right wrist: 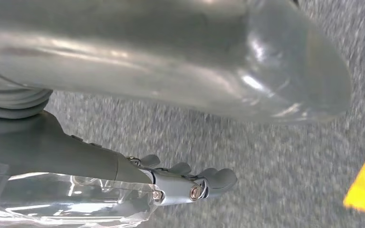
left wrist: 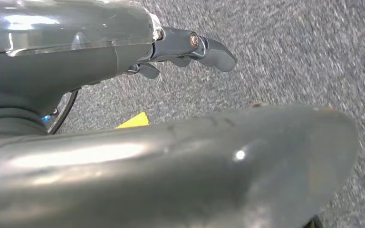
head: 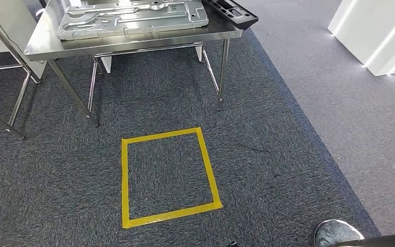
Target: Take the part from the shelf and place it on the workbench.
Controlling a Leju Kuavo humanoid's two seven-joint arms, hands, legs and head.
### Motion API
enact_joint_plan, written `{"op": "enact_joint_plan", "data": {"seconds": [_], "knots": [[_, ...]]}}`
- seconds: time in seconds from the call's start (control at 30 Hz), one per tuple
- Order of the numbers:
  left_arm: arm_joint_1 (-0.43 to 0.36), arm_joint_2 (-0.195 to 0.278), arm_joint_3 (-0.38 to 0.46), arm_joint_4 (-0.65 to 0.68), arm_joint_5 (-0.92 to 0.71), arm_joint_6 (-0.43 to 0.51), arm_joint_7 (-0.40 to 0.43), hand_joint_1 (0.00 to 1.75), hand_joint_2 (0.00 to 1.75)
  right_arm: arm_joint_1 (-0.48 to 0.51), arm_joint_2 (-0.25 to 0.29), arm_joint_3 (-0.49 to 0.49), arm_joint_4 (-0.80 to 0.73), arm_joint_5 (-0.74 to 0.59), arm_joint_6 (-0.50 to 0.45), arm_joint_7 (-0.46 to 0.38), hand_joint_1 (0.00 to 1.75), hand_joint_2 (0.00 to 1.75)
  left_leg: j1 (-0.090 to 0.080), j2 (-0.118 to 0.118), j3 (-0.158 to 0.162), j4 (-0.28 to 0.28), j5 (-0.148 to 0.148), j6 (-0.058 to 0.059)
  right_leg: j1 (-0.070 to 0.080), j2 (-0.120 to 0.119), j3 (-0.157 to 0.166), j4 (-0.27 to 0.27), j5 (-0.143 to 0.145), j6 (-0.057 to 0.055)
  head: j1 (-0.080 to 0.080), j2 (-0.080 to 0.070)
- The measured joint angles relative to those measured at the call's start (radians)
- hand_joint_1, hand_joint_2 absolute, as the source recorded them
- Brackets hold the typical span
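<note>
Two hands hang over the carpet [head: 267, 170] with nothing in them: in the wrist views our left hand [left wrist: 171, 52] and right hand [right wrist: 180, 183] each show fingers stretched out and apart above grey pile. In the head view a steel table [head: 133, 41] fills the upper left of the frame, its near edge running from the left side to a corner above the middle, its legs coming down onto the carpet beside a second steel frame [head: 10, 103] at the far left. On the table lies a large grey pressed-metal part [head: 133, 18], reaching close to the near edge, and just beside it at the right corner a black tray [head: 236, 13] juts out past the tabletop. Below the table, in the middle of the frame, a square of yellow tape [head: 167, 177] marks the carpet, and the carpet is open all round it. A thin dark wire [head: 252, 149] lies to the right of the square. The dark carpet ends on a slanted line toward the right, where paler floor [head: 360, 128] begins, and white panels [head: 375, 36] stand in the upper right corner.
</note>
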Motion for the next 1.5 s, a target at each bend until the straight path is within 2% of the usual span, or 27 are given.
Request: {"op": "enact_joint_plan", "data": {"seconds": [0.13,0.27,0.53,1.0,1.3,1.5], "knots": [[0.0,-0.001,0.006,0.0,0.0,-0.044,0.028,0.0,0.0,0.0,-0.003,0.0,0.0,-0.018,0.08,0.012,0.0,0.0,0.0,0.0,0.0,0.0,0.0,0.0,0.0,0.0,0.0,0.0,0.0,0.0,0.0,0.0],[-0.001,-0.001,0.014,0.0,-0.003,-0.069,0.074,0.0,0.0,0.0,-0.009,0.0,0.001,-0.004,0.107,0.036,0.0,0.0,0.0,0.0,0.0,0.0,0.0,0.0,0.0,0.0,0.0,0.0,0.0,0.0,0.0,0.0],[-0.002,-0.001,0.016,0.0,-0.007,-0.081,0.101,0.0,0.0,-0.001,-0.015,0.0,0.001,0.005,0.11,0.06,0.0,0.0,0.0,0.0,0.0,0.0,0.0,0.0,0.0,0.0,0.0,0.0,0.0,0.0,0.0,0.0],[-0.003,-0.004,0.021,0.0,-0.032,-0.105,0.228,0.0,0.0,0.017,-0.022,0.0,0.008,0.042,0.11,0.148,0.0,0.0,0.0,0.0,0.0,0.0,0.0,0.0,0.0,0.0,0.0,0.0,0.0,0.0,0.0,0.0],[-0.003,-0.007,0.024,0.0,-0.057,-0.114,0.237,0.0,0.0,0.038,-0.025,0.0,0.012,0.058,0.083,0.156,0.0,0.0,0.0,0.0,0.0,0.0,0.0,0.0,0.0,0.0,0.0,0.0,0.0,0.0,0.0,0.0],[-0.003,-0.007,0.024,0.0,-0.068,-0.108,0.213,0.0,0.0,0.039,-0.025,0.0,0.013,0.052,0.066,0.14,0.0,0.0,0.0,0.0,0.0,0.0,0.0,0.0,0.0,0.0,0.0,0.0,0.0,0.0,0.0,0.0]]}}
